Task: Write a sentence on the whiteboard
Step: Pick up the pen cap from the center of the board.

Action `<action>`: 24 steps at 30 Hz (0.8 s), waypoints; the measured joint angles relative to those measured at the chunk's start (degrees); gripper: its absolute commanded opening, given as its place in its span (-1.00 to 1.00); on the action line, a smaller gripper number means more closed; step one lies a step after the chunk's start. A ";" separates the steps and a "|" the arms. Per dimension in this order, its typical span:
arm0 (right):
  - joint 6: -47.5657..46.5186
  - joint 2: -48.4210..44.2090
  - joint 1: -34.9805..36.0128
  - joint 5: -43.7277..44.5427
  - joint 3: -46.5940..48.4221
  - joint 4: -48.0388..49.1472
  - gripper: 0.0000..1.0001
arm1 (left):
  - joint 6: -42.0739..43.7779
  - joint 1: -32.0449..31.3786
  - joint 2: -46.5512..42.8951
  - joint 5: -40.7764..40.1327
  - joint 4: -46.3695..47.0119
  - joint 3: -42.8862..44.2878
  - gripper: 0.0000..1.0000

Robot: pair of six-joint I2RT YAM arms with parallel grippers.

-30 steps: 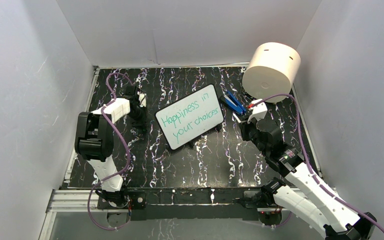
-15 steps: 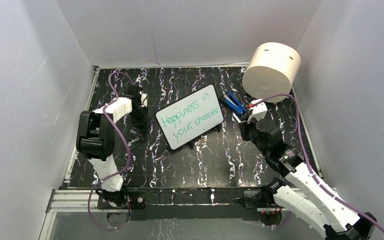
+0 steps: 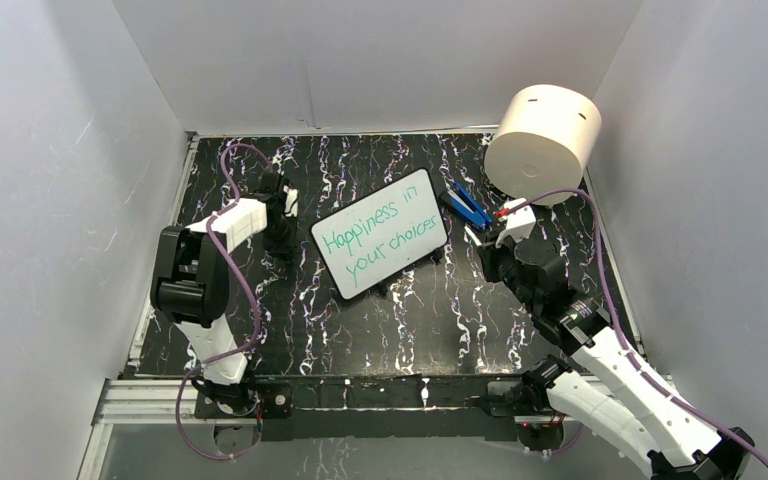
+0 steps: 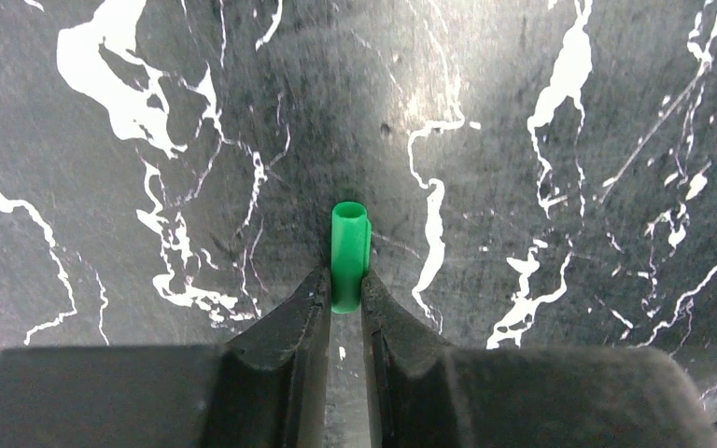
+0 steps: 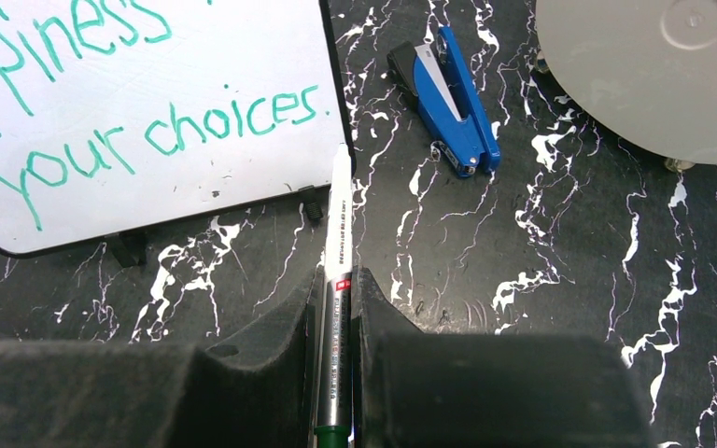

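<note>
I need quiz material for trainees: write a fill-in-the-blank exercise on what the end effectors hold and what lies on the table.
The left end effector pinches a ___ cap.
The sentence on the whiteboard ends with the word ___.
The right end effector holds a marker; beyond it lies a ___ stapler.
Missing: green; choices; blue.

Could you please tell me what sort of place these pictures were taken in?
Probably a lab robot test cell: plain white panels wall in a black marbled tabletop, the left arm and right arm are bolted to an aluminium rail, and a small whiteboard lies between them.
</note>
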 measured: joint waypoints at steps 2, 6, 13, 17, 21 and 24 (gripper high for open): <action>0.02 -0.26 0.00 -0.48 0.00 -0.02 -1.00 | 0.00 -0.11 -1.33 0.02 0.02 -1.05 -1.00; 0.02 -0.28 0.00 -1.79 0.00 -0.31 -1.00 | 0.02 -0.35 -5.18 -0.68 -0.50 -2.73 -1.00; 0.09 -0.70 0.00 -4.50 0.04 -0.44 -1.00 | 0.20 -0.50 -16.31 -1.57 -0.52 -3.58 -1.00; 0.31 -0.87 0.00 -6.25 0.09 -0.44 -1.00 | 0.46 -0.94 -21.84 -1.99 -0.50 -4.26 -1.00; 0.46 -0.85 0.00 -8.68 0.39 -0.46 -1.00 | 1.66 -3.15 -27.93 -3.17 -0.68 -5.33 -1.00; 0.50 -0.85 0.00 -10.56 0.81 -0.39 -1.00 | 3.41 -6.01 -32.94 -4.04 -0.44 -5.33 -1.00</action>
